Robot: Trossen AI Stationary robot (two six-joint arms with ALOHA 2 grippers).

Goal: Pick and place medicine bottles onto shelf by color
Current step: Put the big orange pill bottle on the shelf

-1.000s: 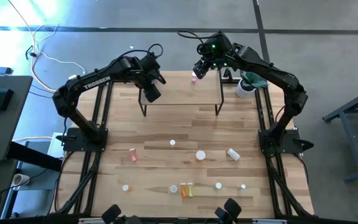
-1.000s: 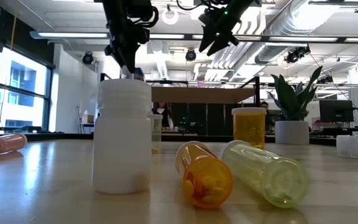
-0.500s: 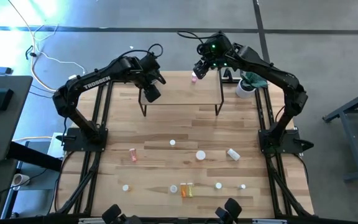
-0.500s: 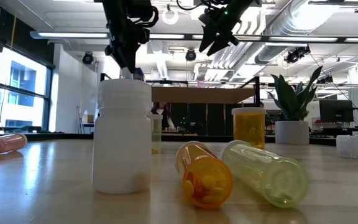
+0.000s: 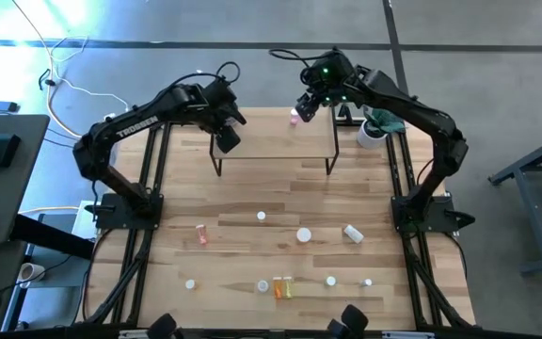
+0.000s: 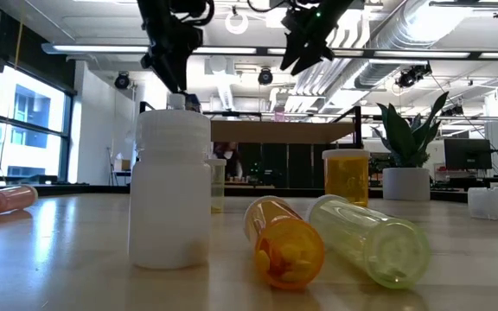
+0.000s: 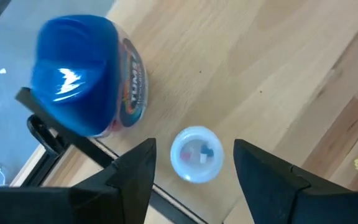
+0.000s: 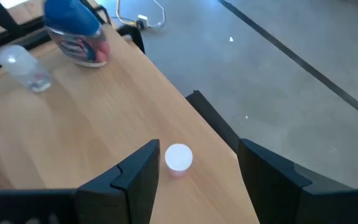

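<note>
Left wrist view, open left gripper (image 7: 191, 163) above clear vial (image 7: 195, 154), shelf (image 7: 278, 74)

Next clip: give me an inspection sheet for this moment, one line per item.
Surface: wooden table, shelf at its far edge.
Job's things: blue-topped bottle and small clear vial on shelf; pink bottle at shelf's far edge; about ten bottles on table.
Clutter: potted plant.
Grippers: left gripper open above the vial; right gripper open above the pink bottle.
Cables: white cable on floor.
Surroundings: open workshop.
</note>
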